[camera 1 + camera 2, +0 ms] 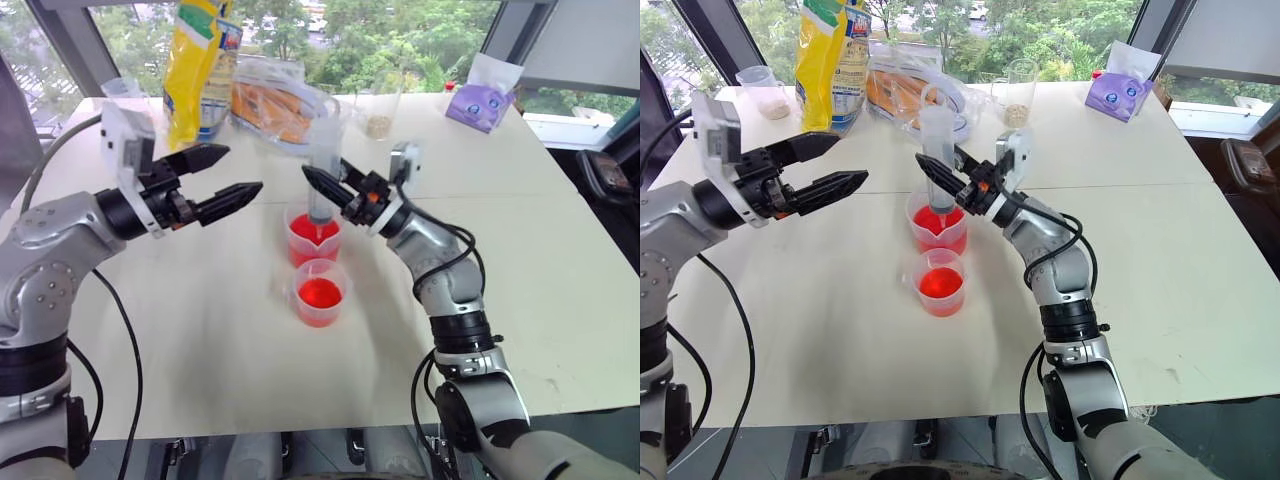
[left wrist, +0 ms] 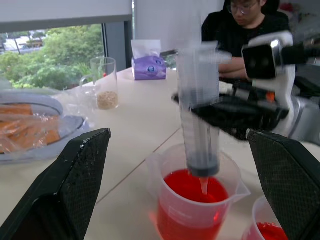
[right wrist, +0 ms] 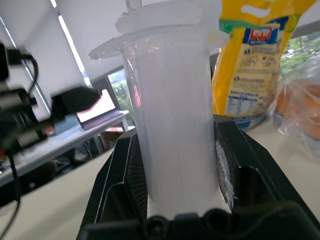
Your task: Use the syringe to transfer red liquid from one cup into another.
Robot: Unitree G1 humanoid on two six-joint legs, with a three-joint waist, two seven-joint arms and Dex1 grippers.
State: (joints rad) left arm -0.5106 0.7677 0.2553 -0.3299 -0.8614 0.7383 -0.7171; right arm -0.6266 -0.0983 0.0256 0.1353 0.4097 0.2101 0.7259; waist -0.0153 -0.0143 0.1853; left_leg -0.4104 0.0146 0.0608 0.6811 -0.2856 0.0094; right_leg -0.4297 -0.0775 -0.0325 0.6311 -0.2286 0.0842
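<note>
My right gripper (image 1: 318,184) is shut on the barrel of the syringe (image 1: 322,165), holding it upright over the far cup. This is the taller beaker (image 1: 312,238), which has a pouring lip and holds red liquid (image 2: 196,187). The syringe tip (image 2: 204,185) hangs just at the liquid's surface, and the barrel looks clear. The shorter handled cup (image 1: 320,293) stands just in front of the beaker with a red disc of liquid inside. To the left of both cups my left gripper (image 1: 240,170) hovers open with nothing between its fingers (image 2: 67,195).
At the back of the white table (image 1: 520,250) stand a yellow snack bag (image 1: 195,60), a bagged plate of orange food (image 1: 280,105), a glass with grains (image 1: 378,115), a purple tissue pack (image 1: 482,100) and a small plastic cup (image 1: 765,90). A person (image 2: 240,25) sits beyond the table.
</note>
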